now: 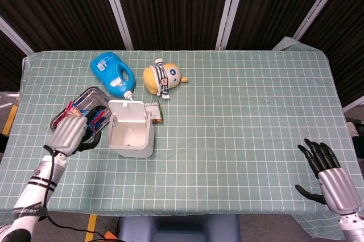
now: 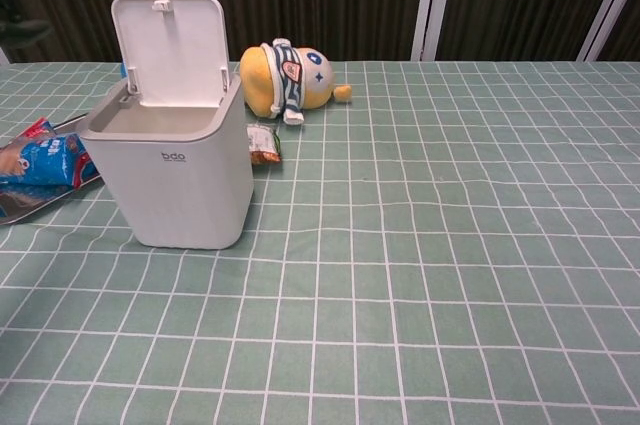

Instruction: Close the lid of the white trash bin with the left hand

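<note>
The white trash bin (image 1: 132,138) stands left of centre on the checked table, its lid (image 1: 129,111) swung open. In the chest view the bin (image 2: 183,180) is close at the left with the lid (image 2: 170,49) standing upright behind the opening. My left hand (image 1: 72,132) hovers just left of the bin, over the tray, dark fingers pointing toward the bin's side and holding nothing. My right hand (image 1: 326,171) is off the near right corner of the table, fingers spread and empty. The chest view shows neither hand plainly.
A metal tray (image 1: 85,97) with a snack bag (image 1: 100,116) lies left of the bin. A blue detergent bottle (image 1: 112,73) and a yellow plush toy (image 1: 162,77) lie behind it, with a small packet (image 1: 153,111) beside the lid.
</note>
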### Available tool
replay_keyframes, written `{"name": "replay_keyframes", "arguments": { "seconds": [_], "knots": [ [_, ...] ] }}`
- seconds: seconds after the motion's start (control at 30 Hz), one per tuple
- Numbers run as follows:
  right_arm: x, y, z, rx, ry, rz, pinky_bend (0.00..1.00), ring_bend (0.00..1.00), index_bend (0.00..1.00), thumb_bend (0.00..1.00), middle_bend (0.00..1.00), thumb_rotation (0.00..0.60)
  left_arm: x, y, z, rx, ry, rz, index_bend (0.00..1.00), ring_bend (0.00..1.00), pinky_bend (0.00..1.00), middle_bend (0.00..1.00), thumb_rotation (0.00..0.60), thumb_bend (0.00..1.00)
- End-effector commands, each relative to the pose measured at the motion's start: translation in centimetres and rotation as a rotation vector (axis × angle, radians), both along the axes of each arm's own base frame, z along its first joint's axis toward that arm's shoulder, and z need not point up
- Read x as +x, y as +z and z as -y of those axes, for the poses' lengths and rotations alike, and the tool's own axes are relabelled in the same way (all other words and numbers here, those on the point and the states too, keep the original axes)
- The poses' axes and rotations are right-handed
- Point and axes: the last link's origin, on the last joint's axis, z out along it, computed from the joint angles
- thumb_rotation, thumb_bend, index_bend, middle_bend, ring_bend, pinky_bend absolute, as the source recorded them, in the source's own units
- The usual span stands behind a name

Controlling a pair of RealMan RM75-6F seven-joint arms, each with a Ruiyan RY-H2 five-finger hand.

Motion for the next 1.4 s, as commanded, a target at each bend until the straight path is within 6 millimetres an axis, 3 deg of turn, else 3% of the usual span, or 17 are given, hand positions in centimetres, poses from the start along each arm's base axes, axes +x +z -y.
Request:
{"name": "replay_keyframes", "arguments": {
  "seconds": [0.03,0.3,0.43,0.63,0.87,1.07,1.2,1.4],
  "knots": [
    [-0.4,-0.1,1.0,-0.005,-0.036,-0.008,0.00,0.00,0.00,0.25,0.00,0.600,2.8,-1.0,-3.1,0.044,-0.069,-0.034,0.14,1.00,1.00,1.00,0.600,0.51],
    [-0.7,0.0,1.7,-0.013,-0.063,-0.016,0.00,0.00,0.00,0.25,0.00,0.600,4.1,-3.7,-5.6,-0.023,-0.043,-0.081,0.14,1.00,1.00,1.00,0.600,0.50],
    [-0.8,0.2,1.8,-0.019,-0.067,-0.017,0.00,0.00,0.00,0.25,0.00,0.600,4.3,-4.2,-5.8,-0.047,-0.029,-0.107,0.17,1.00,1.00,1.00,0.600,0.50],
    [-0.9,0.3,1.7,-0.017,-0.068,-0.016,0.00,0.00,0.00,0.25,0.00,0.600,4.7,-3.8,-4.6,-0.079,-0.041,-0.143,0.23,1.00,1.00,1.00,0.600,0.53],
    [-0.7,0.4,1.3,-0.014,-0.057,-0.010,0.00,0.00,0.00,0.25,0.00,0.600,4.7,-2.9,-3.0,-0.104,-0.048,-0.199,0.23,1.00,1.00,1.00,0.600,0.55],
    [-0.6,0.4,1.0,-0.004,-0.046,-0.004,0.00,0.00,0.00,0.25,0.00,0.600,4.4,-2.0,-0.4,-0.136,-0.063,-0.259,0.22,1.00,1.00,1.00,0.600,0.59],
    [-0.4,0.4,0.8,0.002,-0.036,0.000,0.00,0.00,0.00,0.25,0.00,0.600,3.7,-2.2,0.9,-0.206,-0.049,-0.317,0.20,1.00,1.00,1.00,0.600,0.67],
    [-0.2,0.5,0.4,0.006,-0.023,0.011,0.00,0.00,0.00,0.25,0.00,0.600,3.1,-3.0,1.6,-0.272,-0.034,-0.349,0.19,1.00,1.00,1.00,0.600,0.68]
  ]
}}
